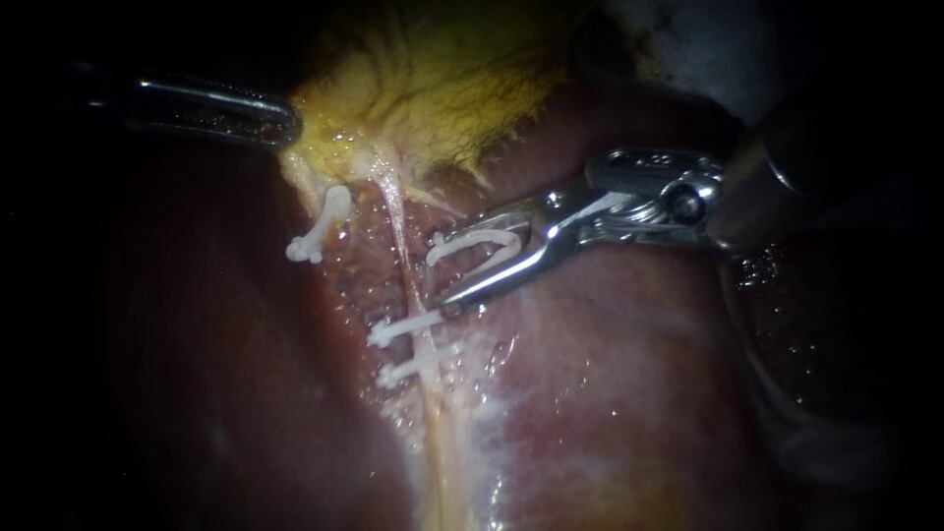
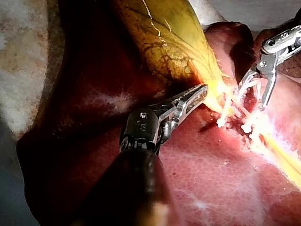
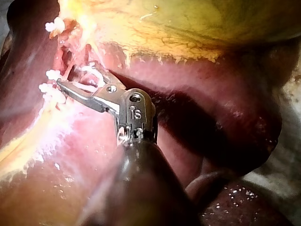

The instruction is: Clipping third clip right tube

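Step in hand: bringing the third clip up to the right tube (image 1: pixel 401 236); it is not yet applied.

My right instrument (image 1: pixel 444 276) carries an open clip (image 1: pixel 479 240). Its jaws stand wide apart, each bearing on one leg of the clip. The clip's mouth faces the tube and sits just beside it, not around it. The lower jaw tip lies close to the upper set clip (image 1: pixel 403 327); I cannot tell if it touches. The lower set clip (image 1: pixel 418 366) sits just below, across the same tube.

My left instrument (image 1: pixel 280 123) has its jaws together, clamped on the edge of the gallbladder (image 1: pixel 423 88), which it holds up off the liver (image 1: pixel 610 374). A separate clip (image 1: pixel 317 228) sits to the left, apart from the work.

Next, as I judge it: advance until the tube lies fully between the clip's legs, above the upper set clip, then close. The risk is catching only part of the tube.
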Available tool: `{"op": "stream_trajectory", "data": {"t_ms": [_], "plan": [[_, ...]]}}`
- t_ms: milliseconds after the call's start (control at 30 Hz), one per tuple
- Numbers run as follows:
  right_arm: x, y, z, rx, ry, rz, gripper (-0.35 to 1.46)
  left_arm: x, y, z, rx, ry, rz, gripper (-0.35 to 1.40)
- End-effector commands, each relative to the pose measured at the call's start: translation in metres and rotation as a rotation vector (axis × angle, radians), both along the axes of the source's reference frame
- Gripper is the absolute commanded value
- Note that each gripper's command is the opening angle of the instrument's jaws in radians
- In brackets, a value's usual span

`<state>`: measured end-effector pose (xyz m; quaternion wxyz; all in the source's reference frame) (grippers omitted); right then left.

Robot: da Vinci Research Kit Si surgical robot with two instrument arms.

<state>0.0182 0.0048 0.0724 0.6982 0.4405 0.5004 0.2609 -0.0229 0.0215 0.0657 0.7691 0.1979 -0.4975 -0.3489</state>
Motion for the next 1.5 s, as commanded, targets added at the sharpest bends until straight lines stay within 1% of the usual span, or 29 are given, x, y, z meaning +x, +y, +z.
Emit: {"op": "stream_trajectory", "data": {"t_ms": [33, 167, 333, 500, 533, 600, 667, 767, 900, 1033, 1100, 1133, 1200, 1333, 1500], "plan": [[0.0003, -0.0001, 0.0002, 0.003, 0.005, 0.005, 0.56, 0.0000, 0.0000, 0.0000, 0.000, -0.001, 0.001, -0.35], [0.0015, -0.0005, 0.0010, 0.037, 0.019, 0.029, 0.58, 0.0000, 0.0000, 0.0000, 0.000, 0.000, 0.000, -0.35], [0.0026, -0.0006, 0.0013, 0.081, 0.072, 0.070, 0.58, -0.0001, -0.0001, -0.0001, 0.000, 0.000, 0.000, -0.35], [0.0032, -0.0006, 0.0013, 0.165, 0.159, 0.096, 0.59, -0.0001, -0.0001, 0.0000, 0.000, 0.000, 0.000, -0.35], [0.0033, -0.0007, 0.0013, 0.188, 0.185, 0.101, 0.58, -0.0001, -0.0001, 0.0000, 0.000, 0.000, 0.000, -0.35], [0.0033, -0.0008, 0.0011, 0.220, 0.220, 0.100, 0.58, -0.0002, -0.0001, 0.0000, 0.001, -0.002, 0.002, -0.35], [0.0034, -0.0010, 0.0009, 0.230, 0.223, 0.111, 0.57, -0.0002, -0.0001, 0.0000, 0.001, -0.002, 0.002, -0.35], [0.0036, -0.0013, 0.0004, 0.241, 0.220, 0.109, 0.56, -0.0002, -0.0001, 0.0000, 0.001, -0.002, 0.002, -0.35], [0.0039, -0.0017, -0.0004, 0.254, 0.217, 0.115, 0.54, -0.0002, -0.0002, 0.0000, 0.000, -0.002, 0.002, -0.35], [0.0045, -0.0020, -0.0009, 0.272, 0.214, 0.106, 0.52, -0.0002, -0.0002, 0.0000, 0.001, -0.003, 0.004, -0.35], [0.0048, -0.0019, -0.0009, 0.284, 0.211, 0.096, 0.50, -0.0002, -0.0002, 0.0000, 0.001, -0.003, 0.004, -0.35], [0.0050, -0.0019, -0.0009, 0.285, 0.213, 0.089, 0.48, -0.0002, -0.0002, 0.0000, 0.001, -0.003, 0.004, -0.35], [0.0051, -0.0019, -0.0008, 0.286, 0.213, 0.088, 0.45, -0.0002, -0.0002, 0.0000, 0.001, -0.003, 0.004, -0.35], [0.0054, -0.0017, -0.0009, 0.288, 0.209, 0.111, 0.35, -0.0002, -0.0002, 0.0000, 0.001, -0.003, 0.004, -0.35], [0.0055, -0.0013, -0.0012, 0.290, 0.207, 0.115, 0.21, -0.0002, -0.0002, 0.0000, 0.001, -0.003, 0.003, -0.35]]}}
